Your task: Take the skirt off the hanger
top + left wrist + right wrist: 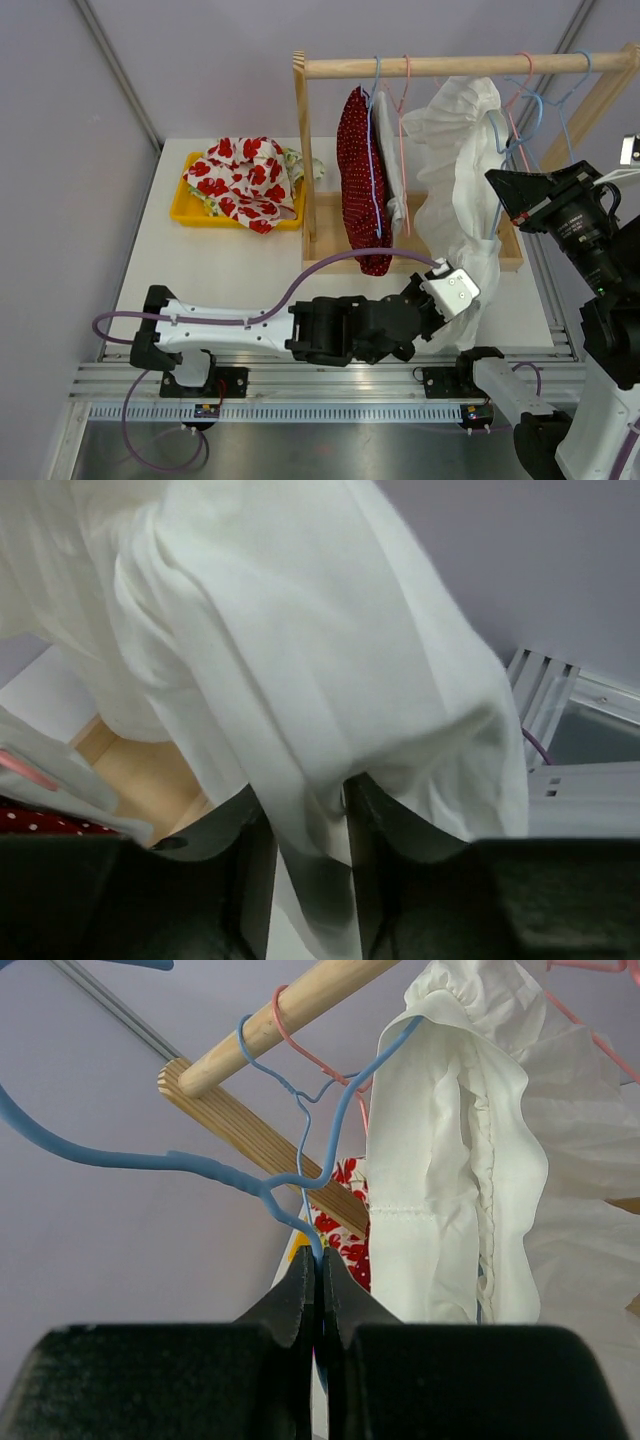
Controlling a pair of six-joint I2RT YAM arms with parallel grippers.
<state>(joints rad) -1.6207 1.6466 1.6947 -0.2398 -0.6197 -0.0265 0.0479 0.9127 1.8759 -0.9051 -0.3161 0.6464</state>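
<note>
Black left fingers (362, 880) fill the bottom of the left wrist view. They have narrowed onto a hanging fold of the white skirt (300, 700), and the cloth fills the gap and touches both inner faces. In the top view the left arm reaches from the near edge of the tabletop (230, 270) toward its right side and meets the skirt's lower part.

The right fingers (318, 1290) are pressed fully together on the wire of the blue hanger (300, 1175), just below the bend in its shoulder.

The skirt hangs from that hanger by its gathered waistband. The hanger is off the wooden rail (460, 66) of a rack standing at the far right of the tabletop. The cloth drapes down in front of the rack's base.

Left of the skirt on that rail hang a pink hanger (405, 130) and a red dotted garment (355, 180). A yellow tray (185, 205) sits at the far left corner of the tabletop and holds a red-flowered cloth (245, 175).
</note>
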